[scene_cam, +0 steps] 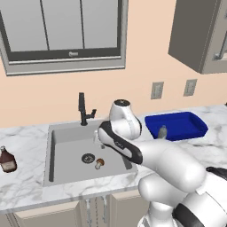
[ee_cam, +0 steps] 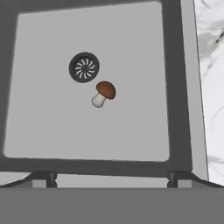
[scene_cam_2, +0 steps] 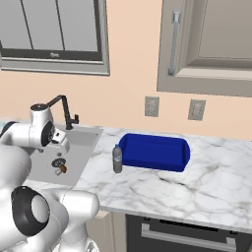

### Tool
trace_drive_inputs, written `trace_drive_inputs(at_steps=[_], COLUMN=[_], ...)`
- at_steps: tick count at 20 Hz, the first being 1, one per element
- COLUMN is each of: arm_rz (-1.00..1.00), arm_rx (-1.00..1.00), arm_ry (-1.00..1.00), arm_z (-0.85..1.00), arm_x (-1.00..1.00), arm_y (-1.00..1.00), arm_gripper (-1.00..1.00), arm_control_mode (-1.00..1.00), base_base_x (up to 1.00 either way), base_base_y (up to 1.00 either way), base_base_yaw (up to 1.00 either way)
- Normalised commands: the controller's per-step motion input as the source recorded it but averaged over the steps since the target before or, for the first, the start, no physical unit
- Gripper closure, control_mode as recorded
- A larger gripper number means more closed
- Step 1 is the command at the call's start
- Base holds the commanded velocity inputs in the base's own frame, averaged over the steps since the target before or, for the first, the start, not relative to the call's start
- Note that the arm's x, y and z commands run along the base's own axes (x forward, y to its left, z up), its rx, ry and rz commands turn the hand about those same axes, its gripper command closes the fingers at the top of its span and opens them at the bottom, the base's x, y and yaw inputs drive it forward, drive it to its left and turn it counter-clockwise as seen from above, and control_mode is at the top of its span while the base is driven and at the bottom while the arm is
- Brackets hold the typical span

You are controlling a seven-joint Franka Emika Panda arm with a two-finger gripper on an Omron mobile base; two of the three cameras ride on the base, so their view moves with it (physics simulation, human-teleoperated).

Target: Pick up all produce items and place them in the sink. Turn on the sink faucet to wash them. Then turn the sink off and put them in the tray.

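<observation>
The gripper [ee_cam: 111, 177] hangs above the sink [ee_cam: 175, 78] with its jaws spread wide and nothing between them — the two dark fingertips [ee_cam: 43, 178] stand far apart at the bottom of the hand view, looking straight down into the basin. Below it lies the mushroom [ee_cam: 103, 93], on its side on the grey floor of the sink, just beside the round dark drain [ee_cam: 84, 67]: a rounded brown cap and a short pale stem, no bigger than the drain itself. In the left base view the mushroom [scene_cam: 99, 163] sits right of the drain, near the front of the basin. The arm reaches forward over the sink's right half, its wrist bent downward. The black faucet [scene_cam: 83, 110] stands upright behind the sink — well apart from the hand. The blue tray [scene_cam: 176, 126] rests on the marble counter [scene_cam: 26, 186] to the right.
</observation>
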Motion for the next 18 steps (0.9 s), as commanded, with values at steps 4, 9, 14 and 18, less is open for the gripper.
trace_drive_inputs(at_steps=[4,9,14,18], arm_rz=[-0.26,-0.25,-0.20,-0.16], arm_rx=[0.00,0.00,0.00,0.00], arm_ry=[0.02,0.05,0.07,0.08], arm_z=[-0.19,-0.13,-0.15,-0.20], arm_x=[0.01,0.00,0.00,0.00], arm_y=[0.14,0.15,0.02,0.00], arm_gripper=[-1.00,-1.00,-1.00,-1.00], arm_control_mode=[-1.00,-1.00,-1.00,-1.00], base_base_x=[0.00,0.00,0.00,0.00], base_base_y=[0.00,0.00,0.00,0.00], base_base_yaw=[0.00,0.00,0.00,0.00])
